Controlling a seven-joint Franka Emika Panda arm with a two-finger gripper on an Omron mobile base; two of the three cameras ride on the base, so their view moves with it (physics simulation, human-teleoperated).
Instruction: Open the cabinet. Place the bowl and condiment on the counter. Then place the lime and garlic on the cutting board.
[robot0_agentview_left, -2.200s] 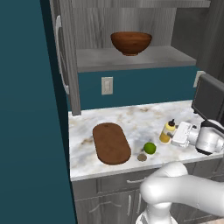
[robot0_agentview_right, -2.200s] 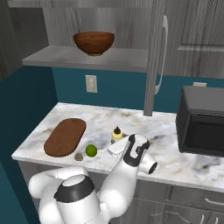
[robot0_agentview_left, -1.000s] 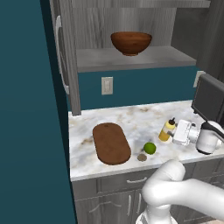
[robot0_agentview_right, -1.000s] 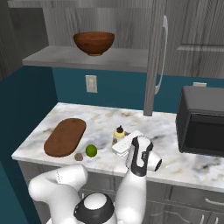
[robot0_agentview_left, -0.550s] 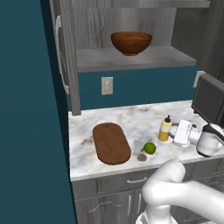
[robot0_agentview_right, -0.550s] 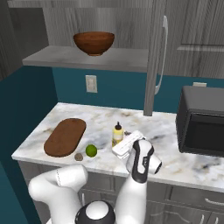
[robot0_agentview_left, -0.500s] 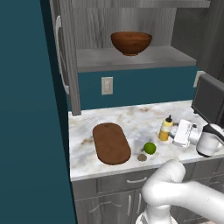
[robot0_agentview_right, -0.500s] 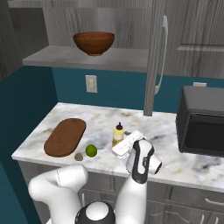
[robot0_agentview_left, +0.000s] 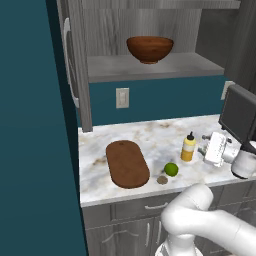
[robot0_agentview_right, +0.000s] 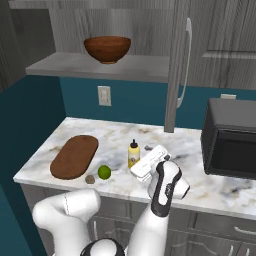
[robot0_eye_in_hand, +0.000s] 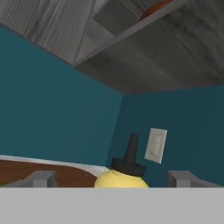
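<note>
The cabinet (robot0_agentview_left: 75, 70) stands open, and the brown bowl (robot0_agentview_left: 150, 48) (robot0_agentview_right: 107, 48) sits on its grey shelf. On the marble counter (robot0_agentview_left: 150, 132) the yellow condiment (robot0_agentview_left: 188, 148) (robot0_agentview_right: 133, 154) stands upright. My gripper (robot0_agentview_left: 204, 145) (robot0_agentview_right: 141, 158) is open just right of it and points at it. In the hand view the bottle's black cap (robot0_eye_in_hand: 129, 157) rises between the spread fingertips (robot0_eye_in_hand: 41, 178), untouched. The lime (robot0_agentview_left: 171, 169) (robot0_agentview_right: 104, 172) and the garlic (robot0_agentview_left: 162, 180) (robot0_agentview_right: 90, 179) lie on the counter beside the cutting board (robot0_agentview_left: 127, 163) (robot0_agentview_right: 75, 155).
A black microwave (robot0_agentview_right: 230, 145) (robot0_agentview_left: 240, 115) stands at the counter's right end, close behind my hand. One open cabinet door (robot0_agentview_right: 177, 65) hangs above the counter near the microwave. A wall outlet (robot0_agentview_left: 122, 97) (robot0_eye_in_hand: 156, 145) sits under the shelf.
My jaws have spread wide and let go of the condiment, which now stands alone on the counter. The hand has drawn back to the right, away from the bottle.
</note>
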